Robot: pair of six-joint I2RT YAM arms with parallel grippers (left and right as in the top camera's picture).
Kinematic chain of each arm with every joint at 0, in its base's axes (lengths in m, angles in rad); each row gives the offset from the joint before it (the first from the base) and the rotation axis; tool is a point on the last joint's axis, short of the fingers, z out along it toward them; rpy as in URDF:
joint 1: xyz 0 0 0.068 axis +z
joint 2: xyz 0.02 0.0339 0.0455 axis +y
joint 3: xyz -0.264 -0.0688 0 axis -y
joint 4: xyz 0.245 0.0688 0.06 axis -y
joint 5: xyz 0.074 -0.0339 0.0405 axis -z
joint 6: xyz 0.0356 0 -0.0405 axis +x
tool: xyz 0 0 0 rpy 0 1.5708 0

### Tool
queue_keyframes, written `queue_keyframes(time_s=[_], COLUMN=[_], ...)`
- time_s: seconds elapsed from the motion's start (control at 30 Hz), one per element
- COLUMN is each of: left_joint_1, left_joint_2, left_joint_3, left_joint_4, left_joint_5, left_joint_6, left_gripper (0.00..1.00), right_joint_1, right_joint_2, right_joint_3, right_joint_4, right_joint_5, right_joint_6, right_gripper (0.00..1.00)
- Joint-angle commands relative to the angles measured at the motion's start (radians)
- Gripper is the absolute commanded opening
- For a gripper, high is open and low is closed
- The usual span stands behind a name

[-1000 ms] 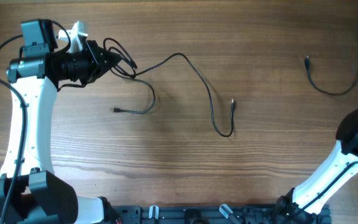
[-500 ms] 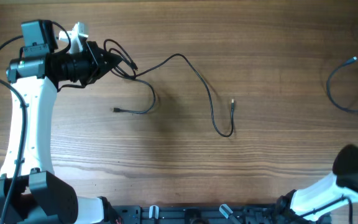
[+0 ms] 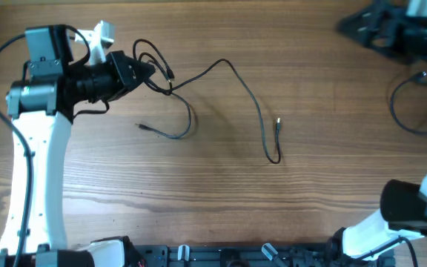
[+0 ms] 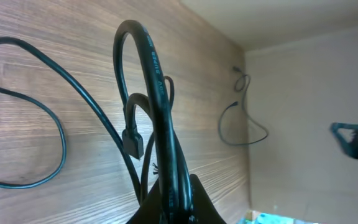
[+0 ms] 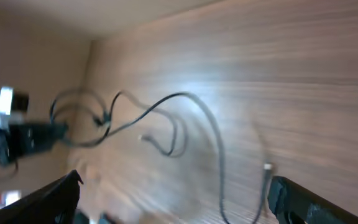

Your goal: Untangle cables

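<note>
- The left pincer (image 3: 145, 72) pinches bunched loops of the cable (image 3: 252, 95) near the far left corner of the counter (image 3: 199, 208); pulling hard could tighten the tangle.
- The right pincer (image 3: 351, 26), spread and empty above the far right corner, could snag the second cable (image 3: 391, 110) lying by the right edge.

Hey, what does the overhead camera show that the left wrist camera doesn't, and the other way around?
Only overhead: the white left arm and the whole long cable trailing across the table to its free plug.
Only left wrist: a close look at the left fingers shut on a cable loop, with lettering on its jacket and a small plug hanging beside it.
Both: that loop at the left fingers, and the separate cable lying apart toward the right side.
</note>
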Motion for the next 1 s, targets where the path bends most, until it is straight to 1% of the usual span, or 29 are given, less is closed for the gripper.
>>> queue_keyframes(time_s=[0.0,0.03,0.1,0.13,0.17,0.2,0.33,0.37,0.5,0.6,0.73,0.77,0.83,0.93,0.97], left_joint_1=[0.002,0.002,0.002,0.002,0.002,0.003,0.02,0.023,0.021,0.021,0.029,0.038,0.06,0.094,0.108], left_joint_2=[-0.018,-0.018,-0.018,-0.018,-0.018,-0.018,-0.018,-0.018,-0.018,-0.017,-0.017,-0.017,-0.017,-0.017,-0.017], left_joint_3=[0.009,0.009,0.009,0.009,0.009,0.009,0.009,0.009,0.009,0.009,0.009,0.009,0.009,0.009,0.009], left_joint_4=[0.025,0.043,0.073,0.085,0.114,0.15,0.314,0.338,0.34,0.337,0.338,0.338,0.339,0.338,0.338], left_joint_5=[0.14,0.205,0.325,0.38,0.475,0.549,0.74,0.74,0.74,0.74,0.739,0.739,0.735,0.727,0.71], left_joint_6=[-0.04,0.039,0.184,0.234,0.3,0.324,0.306,0.288,0.288,0.285,0.284,0.262,0.203,0.09,0.031], left_gripper=[0.04,0.04,0.04,0.04,0.04,0.04,0.04,0.04,0.04,0.04,0.04,0.04,0.04,0.04,0.04], right_joint_1=[0.182,0.249,0.357,0.393,0.447,0.475,0.549,0.554,0.557,0.557,0.557,0.56,0.563,0.563,0.563], right_joint_2=[0.01,0.01,0.01,0.01,0.01,0.01,0.01,0.01,0.013,0.029,0.072,0.087,0.11,0.126,0.129], right_joint_3=[0.002,0.002,0.002,0.002,0.002,0.002,0.002,0.002,0.002,0.002,0.002,0.001,-0.003,-0.023,-0.025], right_joint_4=[0.005,0.013,0.038,0.053,0.083,0.099,0.165,0.18,0.229,0.254,0.188,0.15,0.095,0.06,0.055], right_joint_5=[0.031,0.067,0.137,0.171,0.219,0.237,0.288,0.288,0.232,0.187,0.135,0.14,0.153,0.225,0.227], right_joint_6=[-0.061,-0.058,0.001,0.031,0.071,0.079,0.121,0.124,0.115,0.08,-0.029,-0.077,-0.19,-0.301,-0.34], right_gripper=[0.98,0.97,0.97,0.97,0.97,0.97,0.97,0.97,0.96,0.9,0.84,0.83,0.82,0.83,0.83])
